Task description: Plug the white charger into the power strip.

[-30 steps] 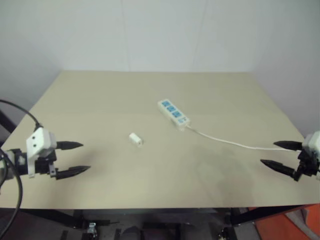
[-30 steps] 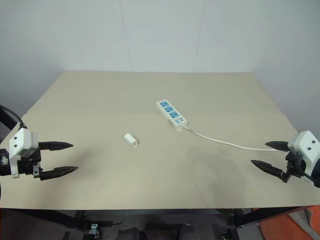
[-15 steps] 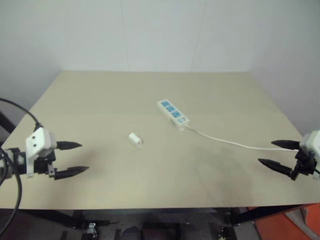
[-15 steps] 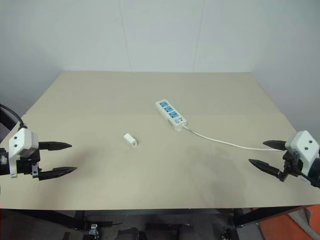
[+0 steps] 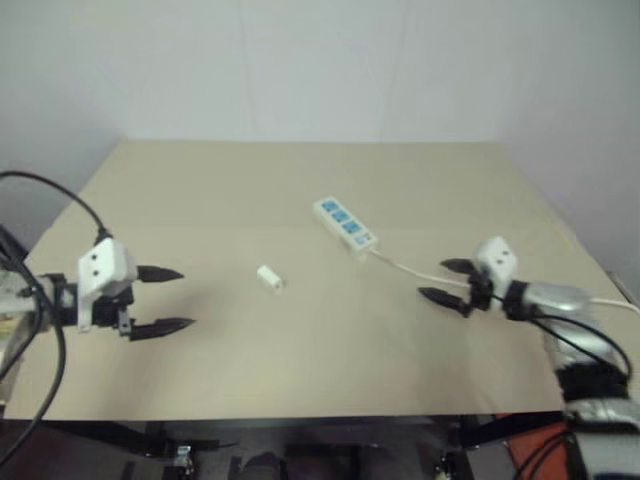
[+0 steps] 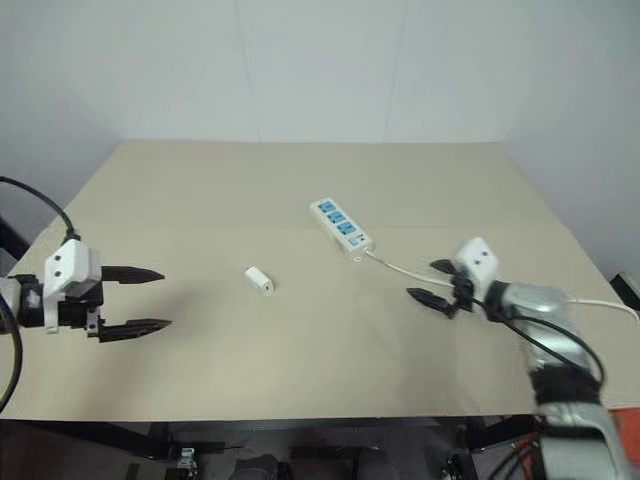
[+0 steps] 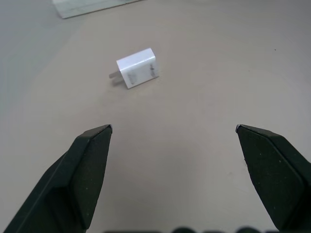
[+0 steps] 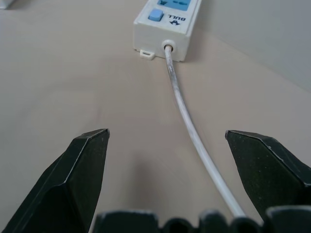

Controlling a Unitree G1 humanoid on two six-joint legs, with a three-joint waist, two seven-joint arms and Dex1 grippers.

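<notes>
You have the power strip (image 5: 347,226) lying a little right of centre in the head views, slanting from upper left to lower right across the beige table (image 5: 300,180). Its thin white cord (image 5: 410,270) leaves the lower-right end and trails toward the right edge of the frame. In the right wrist view you can read "BULL" printed on the strip's cord end, just beside a blue button (image 8: 155,15) (the only legible writing anywhere).

The white charger (image 5: 269,278) rests flat on the table left of centre, below and to the left of the strip and well apart from it. In the left wrist view its two metal prongs (image 7: 112,76) stick out of one short side, and faint grey marks on its face are too small to read.

Your left gripper (image 5: 169,298) hovers at the left of the frame, fingers spread wide and holding nothing, pointed toward the charger. Your right gripper (image 5: 446,282) sits right of centre, jaws likewise wide apart and empty, over the cord near the strip's lower-right end.
</notes>
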